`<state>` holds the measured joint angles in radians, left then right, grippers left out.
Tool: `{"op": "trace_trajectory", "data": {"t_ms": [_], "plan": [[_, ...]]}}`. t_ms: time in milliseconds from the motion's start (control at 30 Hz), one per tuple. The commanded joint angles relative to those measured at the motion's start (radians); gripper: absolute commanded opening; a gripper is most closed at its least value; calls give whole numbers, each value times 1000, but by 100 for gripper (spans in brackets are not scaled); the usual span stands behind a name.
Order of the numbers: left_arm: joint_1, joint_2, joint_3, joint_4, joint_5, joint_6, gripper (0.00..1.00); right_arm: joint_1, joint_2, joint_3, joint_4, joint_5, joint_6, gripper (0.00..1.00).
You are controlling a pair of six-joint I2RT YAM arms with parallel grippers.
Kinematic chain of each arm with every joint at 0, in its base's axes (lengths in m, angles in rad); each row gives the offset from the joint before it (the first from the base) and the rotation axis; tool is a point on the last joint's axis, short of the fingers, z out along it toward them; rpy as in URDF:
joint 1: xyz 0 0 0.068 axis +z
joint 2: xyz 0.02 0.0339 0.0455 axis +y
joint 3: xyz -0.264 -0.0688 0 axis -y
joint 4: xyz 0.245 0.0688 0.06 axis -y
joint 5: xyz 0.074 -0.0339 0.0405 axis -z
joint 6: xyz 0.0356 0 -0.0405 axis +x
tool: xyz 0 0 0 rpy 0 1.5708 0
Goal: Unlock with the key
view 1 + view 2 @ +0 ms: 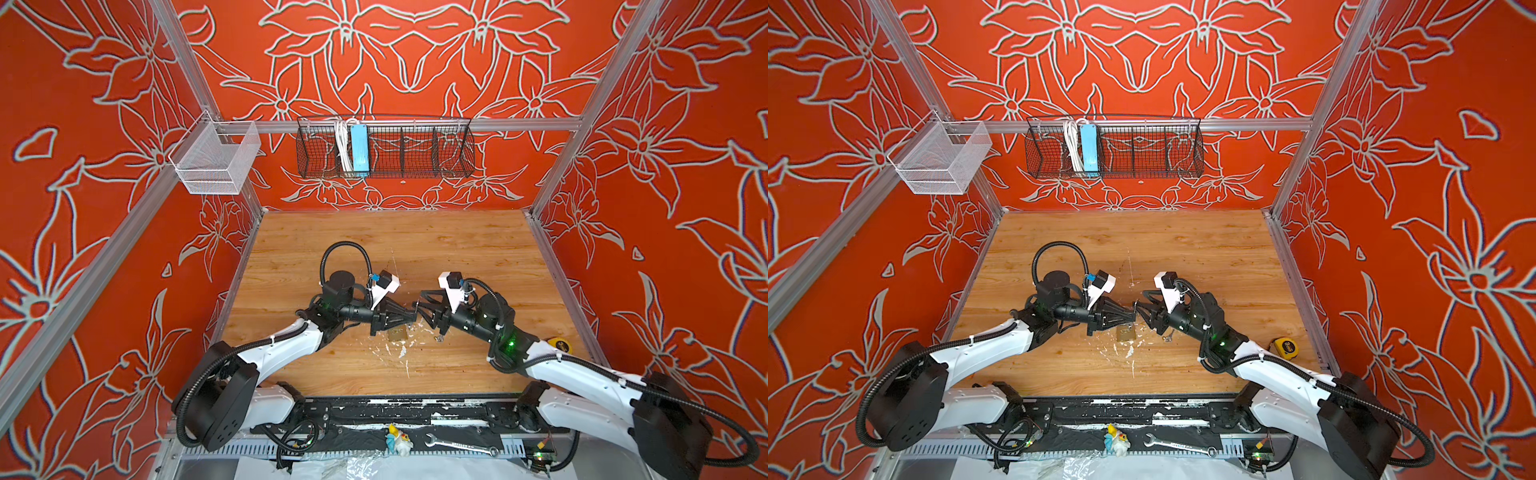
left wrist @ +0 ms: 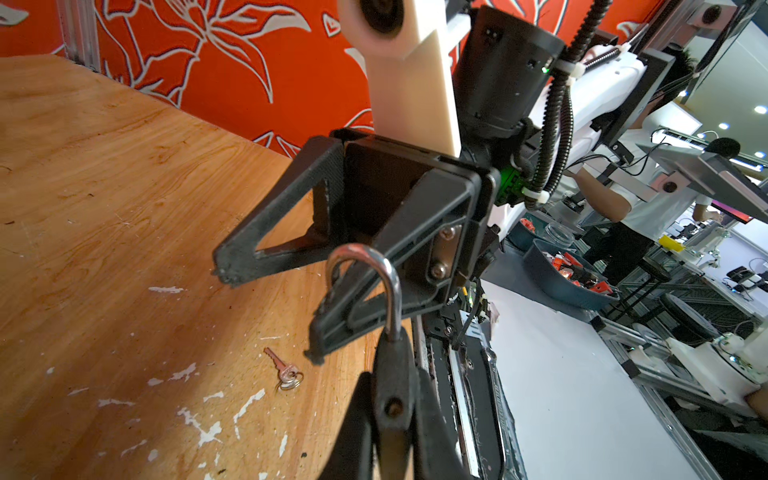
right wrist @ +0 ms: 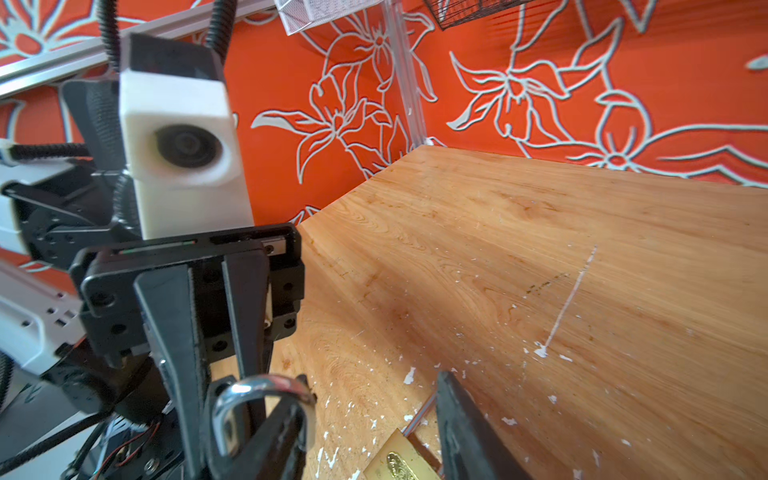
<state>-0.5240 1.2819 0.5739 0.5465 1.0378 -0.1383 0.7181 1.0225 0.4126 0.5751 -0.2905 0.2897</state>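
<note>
My left gripper (image 2: 392, 361) is shut on a padlock (image 2: 392, 399), seen dark between its fingers. The padlock's silver shackle (image 2: 365, 266) points away from the wrist and one leg looks free. My right gripper (image 3: 370, 380) is open, and one of its fingers (image 3: 286, 432) passes through the shackle loop (image 3: 257, 395). In both top views the two grippers meet tip to tip above the table's middle (image 1: 415, 316) (image 1: 1136, 313). The small key (image 2: 284, 370) on a ring lies loose on the wood (image 1: 438, 338) (image 1: 1167, 337), held by neither. A brass block (image 3: 399, 461) with an oval stamp lies below the grippers (image 1: 397, 333).
A yellow tape measure (image 1: 561, 345) sits at the table's right edge. White paint flecks (image 1: 401, 353) mark the wood in front. A wrench (image 1: 461, 444) and a small toy (image 1: 399, 440) lie on the front rail. A black basket (image 1: 384, 147) and a white basket (image 1: 216, 160) hang on the walls.
</note>
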Motion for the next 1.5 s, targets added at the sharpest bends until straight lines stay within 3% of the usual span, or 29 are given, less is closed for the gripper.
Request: {"op": "trace_trajectory", "data": {"t_ms": [0,200,367,600,800,900,1067,1167,1333,1467], "plan": [[-14,-6,12,-13,8,19,0,-11,-24,25,-62,187,8,50],[-106,-69,-32,-27,-378,52,0,-10,-26,45,-128,237,-9,50],[-169,-83,-102,101,-709,2,0,-10,-8,52,-137,252,-7,50],[-179,-107,-163,179,-933,-20,0,-10,15,61,-152,270,-4,50],[-179,-102,-158,171,-937,-15,0,-10,38,65,-118,186,-10,51],[-179,-103,-132,101,-958,5,0,-10,1,41,-101,224,-9,53],[-172,-100,-42,-82,-920,15,0,-12,-114,-65,-54,465,28,79],[-172,-81,35,-209,-860,19,0,-13,-173,-115,-11,526,22,95],[-132,15,198,-406,-769,-47,0,-13,-220,-115,-36,512,-29,98],[-67,160,351,-515,-719,-121,0,-12,-204,-156,90,385,-92,98]]}}
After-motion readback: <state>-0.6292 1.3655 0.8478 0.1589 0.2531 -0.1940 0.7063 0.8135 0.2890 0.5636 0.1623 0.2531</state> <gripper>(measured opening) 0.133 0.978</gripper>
